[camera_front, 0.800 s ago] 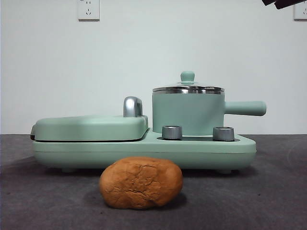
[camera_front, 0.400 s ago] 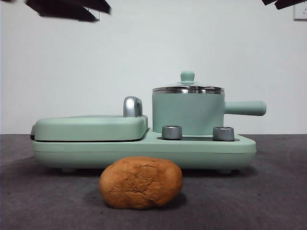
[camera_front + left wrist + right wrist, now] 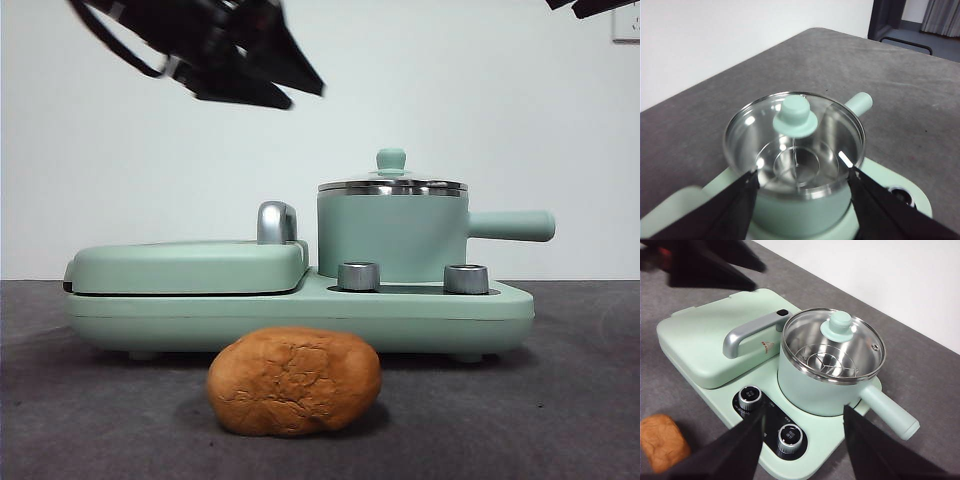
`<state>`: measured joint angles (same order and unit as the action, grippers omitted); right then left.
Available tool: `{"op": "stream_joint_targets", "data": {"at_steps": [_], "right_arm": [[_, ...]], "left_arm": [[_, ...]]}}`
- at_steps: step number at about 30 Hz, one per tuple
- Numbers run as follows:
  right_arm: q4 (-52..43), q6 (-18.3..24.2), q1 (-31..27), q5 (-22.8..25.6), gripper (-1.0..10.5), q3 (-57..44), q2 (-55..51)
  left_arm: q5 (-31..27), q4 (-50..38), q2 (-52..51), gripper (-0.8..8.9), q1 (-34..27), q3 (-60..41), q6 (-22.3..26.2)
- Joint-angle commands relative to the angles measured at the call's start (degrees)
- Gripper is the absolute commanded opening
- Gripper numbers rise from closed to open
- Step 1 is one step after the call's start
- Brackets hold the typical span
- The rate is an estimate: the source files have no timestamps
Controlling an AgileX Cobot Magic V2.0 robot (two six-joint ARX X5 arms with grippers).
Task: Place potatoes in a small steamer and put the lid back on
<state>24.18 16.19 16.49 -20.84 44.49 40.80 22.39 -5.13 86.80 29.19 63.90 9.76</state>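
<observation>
the lid (image 3: 392,183) sits closed on the small steamer (image 3: 392,236), which stands on the mint-green cooker base (image 3: 300,318) beside the flat grill cover (image 3: 188,266) with its chrome handle (image 3: 276,222). the potato (image 3: 294,381) lies on the grey table (image 3: 560,400) in front of the base, apart from it and untouched.

the left gripper (image 3: 800,177) hangs above the pot with jaws spread wide, one each side of the lid rim in its wrist view, not touching anything. in the front view it is the dark mass (image 3: 225,50) high up, over the grill side and short of the pot. the right gripper (image 3: 802,415) waits high, also spread wide, holding nothing.

handling, as a judgement: the lid is glass with a steel rim, rigid, light, but breakable and slick. the rim is too broad and smooth for a sure pinch. the small green knob (image 3: 795,117) is the place to take it, jaws closing across its narrow neck under the flared cap so it cannot slip out on the lift. lift straight up, since a tilt could drag the rim on the pot.

the potato looks firm, rough-skinned and fairly heavy for its size, so grip is easy. it should be taken across its short axis near the middle. it looks narrower than the pot mouth, so it has room to go in. a wire rack (image 3: 827,362) shows inside the pot.
</observation>
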Motion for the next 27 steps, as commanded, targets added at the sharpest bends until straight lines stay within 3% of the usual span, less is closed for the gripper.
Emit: {"op": "stream_joint_targets", "data": {"at_steps": [1,13,27], "right_arm": [[-0.55,-0.79,0.31,0.04,2.5,0.98,0.26],[-0.57,-0.77,1.18,0.11,2.5,0.98,0.33],[-0.59,-0.77,1.18,0.28,2.5,0.98,0.33]], "left_arm": [[-0.11,-0.46,5.16,2.82,1.11,5.40,-0.20],[-0.02,-0.33,20.74,2.86,3.56,21.73,-0.20],[0.11,-0.55,28.00,2.82,4.26,25.16,0.04]]}}
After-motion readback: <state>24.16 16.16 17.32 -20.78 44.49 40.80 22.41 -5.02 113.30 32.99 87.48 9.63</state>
